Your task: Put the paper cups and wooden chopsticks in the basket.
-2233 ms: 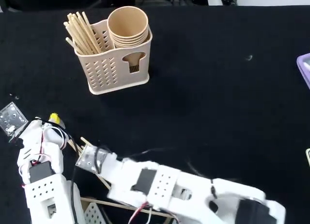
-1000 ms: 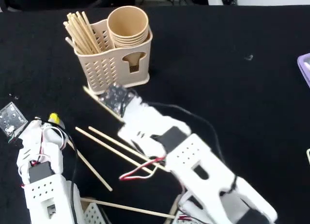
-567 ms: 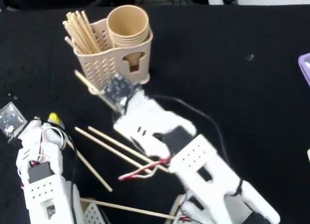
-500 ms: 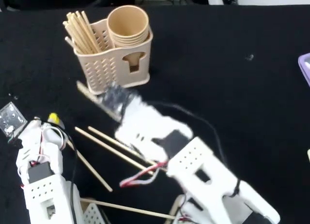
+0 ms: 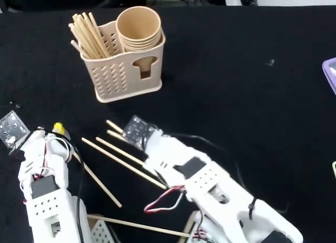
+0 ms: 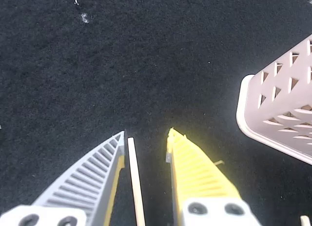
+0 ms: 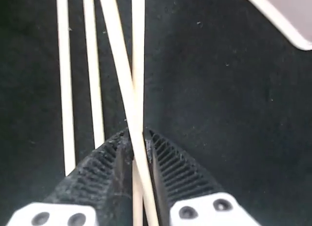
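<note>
Two chopsticks (image 7: 132,113) pinched (crossed), perhaps four loose

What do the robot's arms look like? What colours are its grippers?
The left arm and right arm are blocky white plastic with little holes, black motors, and red and black cables. The left gripper has one grey and one yellow ribbed finger. The right gripper has two black ribbed ones.

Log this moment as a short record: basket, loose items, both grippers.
basket: upright on the black table
paper cups: stacked in one compartment
bundled chopsticks: standing in the other compartment
loose chopsticks: several lying on the table
right gripper: fingers shut on a crossed chopstick pair
left gripper: open, one chopstick between its fingers, unclamped
</note>
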Motion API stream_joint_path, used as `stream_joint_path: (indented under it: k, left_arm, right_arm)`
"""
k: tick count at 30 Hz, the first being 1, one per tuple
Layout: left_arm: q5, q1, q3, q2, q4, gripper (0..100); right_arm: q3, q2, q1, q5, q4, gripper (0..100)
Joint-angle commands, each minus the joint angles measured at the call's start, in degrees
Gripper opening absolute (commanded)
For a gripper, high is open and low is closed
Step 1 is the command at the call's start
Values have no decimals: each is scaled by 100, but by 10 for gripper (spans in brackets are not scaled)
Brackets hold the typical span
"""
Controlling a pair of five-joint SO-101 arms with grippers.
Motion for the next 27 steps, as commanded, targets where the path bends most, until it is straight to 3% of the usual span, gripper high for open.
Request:
stream_joint_path:
  k: [1, 3, 7, 12, 15, 27]
  left_arm:
    - [-62, -48, -57, -18, -105, 150]
    - [-62, -48, -57, -18, -105, 150]
    - [-62, -48, -57, -18, -105, 150]
    - [-62, -48, -57, -18, -105, 150]
    - [-62, -48, -57, -18, -105, 150]
    - [-70, -48, -48, -18, -105, 150]
  right_arm:
    - [13, -215, 132, 53, -149, 89]
    - [13, -215, 141, 44, -149, 107]
    - [-48, -215, 141, 62, -185, 50]
    - [-259, -215, 114, 9, -149, 152]
    - [-505, -31, 44, -237, -149, 165]
    - [-2158, 2967, -290, -519, -141, 167]
